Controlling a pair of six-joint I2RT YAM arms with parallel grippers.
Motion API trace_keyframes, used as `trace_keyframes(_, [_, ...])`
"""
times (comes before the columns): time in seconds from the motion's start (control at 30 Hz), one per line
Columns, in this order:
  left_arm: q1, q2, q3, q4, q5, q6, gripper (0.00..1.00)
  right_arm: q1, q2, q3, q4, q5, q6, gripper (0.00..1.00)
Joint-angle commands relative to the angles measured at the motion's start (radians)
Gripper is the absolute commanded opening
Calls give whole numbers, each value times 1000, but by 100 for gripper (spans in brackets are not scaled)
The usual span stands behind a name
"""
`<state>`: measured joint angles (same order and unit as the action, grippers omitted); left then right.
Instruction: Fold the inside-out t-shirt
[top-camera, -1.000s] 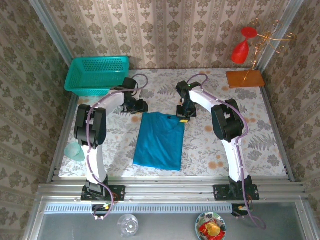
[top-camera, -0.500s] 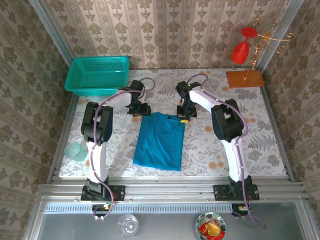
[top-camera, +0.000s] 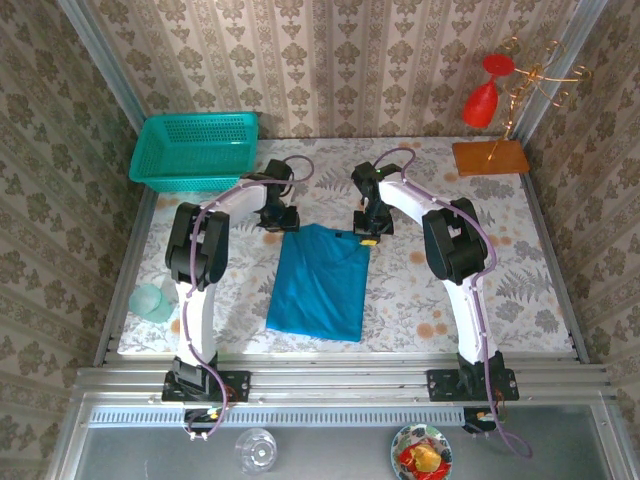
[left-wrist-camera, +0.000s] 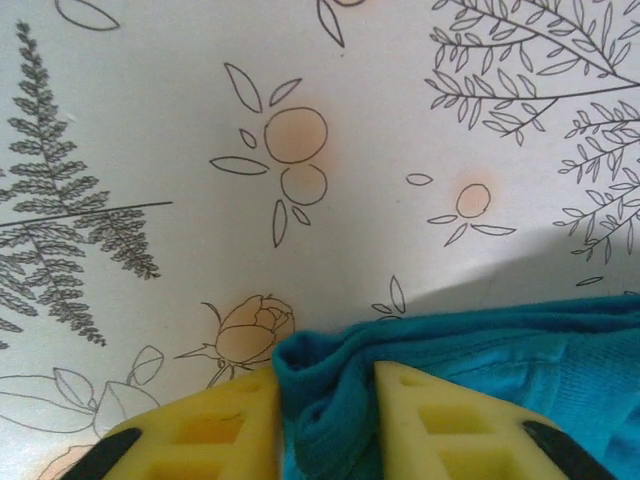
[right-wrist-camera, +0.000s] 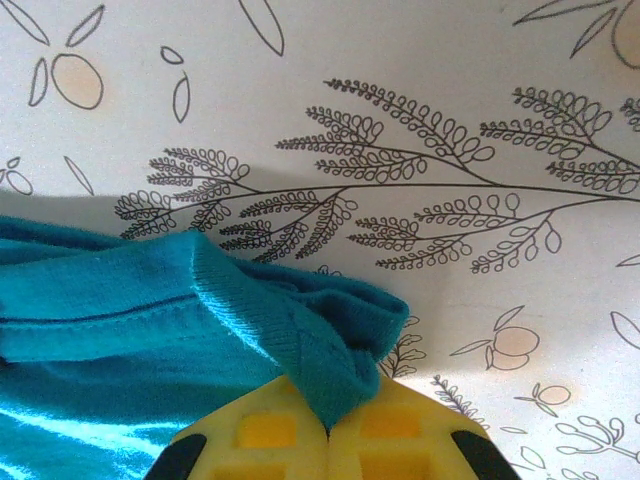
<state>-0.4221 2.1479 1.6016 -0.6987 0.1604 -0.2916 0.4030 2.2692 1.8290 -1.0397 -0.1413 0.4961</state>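
On the table (top-camera: 480, 290), a flat, firm white top printed with ferns and peach-coloured fruit, the t-shirt (top-camera: 318, 285) lies in the middle as a long narrow panel. It runs from the near edge towards the far side, well apart from the basket (top-camera: 195, 150) at the far left corner. The cloth is soft teal knit, matte in places with a slight sheen, and limp enough to bunch wherever it is pinched.

You appear to be at the start of a crosswise fold, with both far corners taken up and the shirt not yet lifted. The left gripper (left-wrist-camera: 328, 375) sits at the far left corner with a rolled wad of cloth filling the gap between its yellow fingers, touching both. The right gripper (right-wrist-camera: 328, 400) is clamped tight on the far right corner, a peak of cloth rising from between its closed fingers.

I judge the next move calls for raising both corners together, level and at matching pace, then carrying them towards the near hem. An uneven pull would skew so slack a panel.

The ribbed band (right-wrist-camera: 270, 330) by the right grip is thicker, and a raised seam runs along the cloth beside it.
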Motion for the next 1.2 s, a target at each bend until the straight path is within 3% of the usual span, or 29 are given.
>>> trace_keyframes(0.0, [-61, 108, -40, -27, 31, 4, 24, -2, 10, 14, -57, 22, -8, 1])
trace_keyframes(0.1, [-61, 99, -49, -25, 20, -3, 16, -2, 10, 17, -56, 23, -8, 1])
trace_keyframes(0.17, [-59, 70, -64, -8, -7, -11, 5, -2, 10, 18, -52, 29, -8, 2])
trace_keyframes(0.27, [-51, -18, -112, 57, -42, -23, 0, -11, -9, 7, -22, 57, -7, 0])
trace_keyframes(0.7, [48, -298, -114, 239, 110, -43, 0, -73, -245, -39, 225, 98, -46, 0])
trace_keyframes(1.17, [78, -365, 257, 223, 227, -34, 0, -151, -295, 429, 112, 134, -208, 0])
